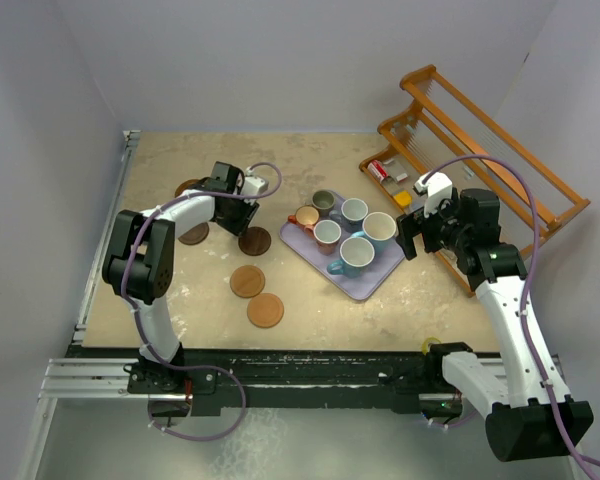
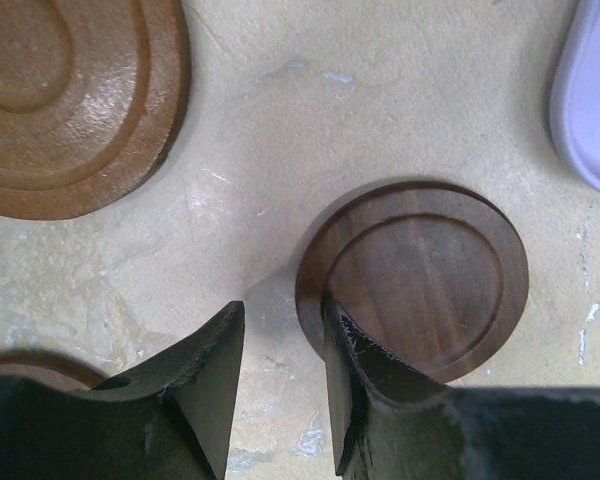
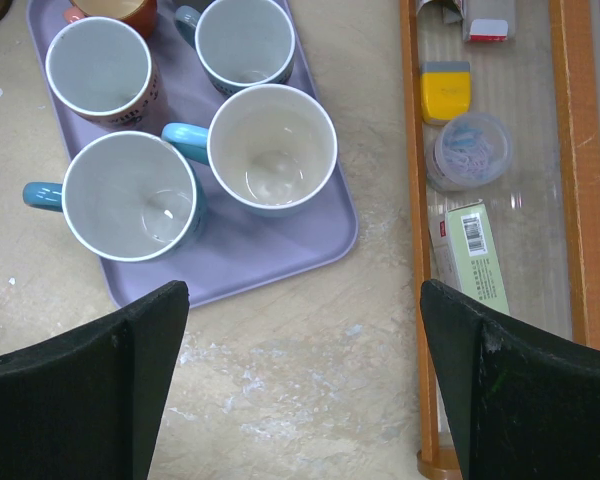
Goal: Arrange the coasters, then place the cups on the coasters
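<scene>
The left gripper (image 2: 280, 325) holds its jaws a narrow gap apart astride the rim of 1 dark coaster (image 2: 420, 270) lying flat on the table (image 2: 380, 100) near the lavender tray (image 2: 592, 110), so closing may skid off the thin disc and shove it.

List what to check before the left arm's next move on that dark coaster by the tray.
1. Left pincer lined up on dark coaster, rim between its jaws in the wrist view: ok.
2. Pincer closed on rim: not ok, a gap shows beside it.
3. Orange-brown coaster lies apart from the pincer: ok.
4. Right pincer open and empty: ok.
5. Six cups on tray: ok.
6. All six coasters located: cannot tell, five show from above.
</scene>
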Action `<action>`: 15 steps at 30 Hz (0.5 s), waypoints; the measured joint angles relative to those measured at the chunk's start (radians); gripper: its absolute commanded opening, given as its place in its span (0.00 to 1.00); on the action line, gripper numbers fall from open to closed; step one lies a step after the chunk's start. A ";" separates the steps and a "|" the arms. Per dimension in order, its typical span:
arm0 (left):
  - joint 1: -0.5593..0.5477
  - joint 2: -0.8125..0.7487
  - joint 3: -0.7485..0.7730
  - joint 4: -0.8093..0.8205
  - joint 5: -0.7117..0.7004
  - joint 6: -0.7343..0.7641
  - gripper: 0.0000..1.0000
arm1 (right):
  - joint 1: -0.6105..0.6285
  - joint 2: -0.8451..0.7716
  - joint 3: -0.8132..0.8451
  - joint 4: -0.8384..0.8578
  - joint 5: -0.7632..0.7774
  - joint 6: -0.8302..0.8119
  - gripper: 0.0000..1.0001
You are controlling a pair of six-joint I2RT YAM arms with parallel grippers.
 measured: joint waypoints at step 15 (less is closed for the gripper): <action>0.120 0.008 0.018 0.004 -0.059 0.005 0.30 | 0.000 0.000 0.000 0.000 0.000 0.000 1.00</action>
